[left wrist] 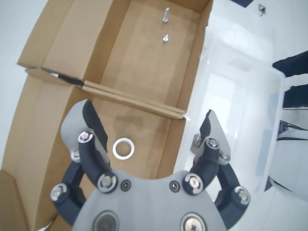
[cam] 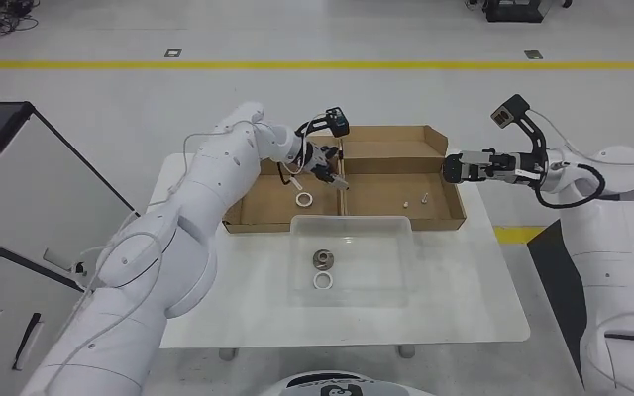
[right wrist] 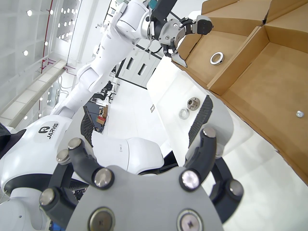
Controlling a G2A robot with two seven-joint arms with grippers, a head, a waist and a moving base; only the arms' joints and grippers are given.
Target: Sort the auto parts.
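Left gripper (cam: 325, 176) spread empty over the cardboard box (cam: 396, 148), mid-frame.
Ring (cam: 305, 199) lies beneath; right gripper (cam: 448, 168) released, centre right.

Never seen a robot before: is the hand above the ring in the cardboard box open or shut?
Open: the fingers of the left hand stand wide apart, empty; the ring lies in the box.

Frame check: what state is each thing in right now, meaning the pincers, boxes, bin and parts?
left pincer: open, empty, above the left box.
right pincer: open, empty, near the right box's outer end.
left box: flaps open, holds one ring lying flat.
right box: flaps open, holds two bolts.
clear bin: no lid, holds a hub and a second ring.
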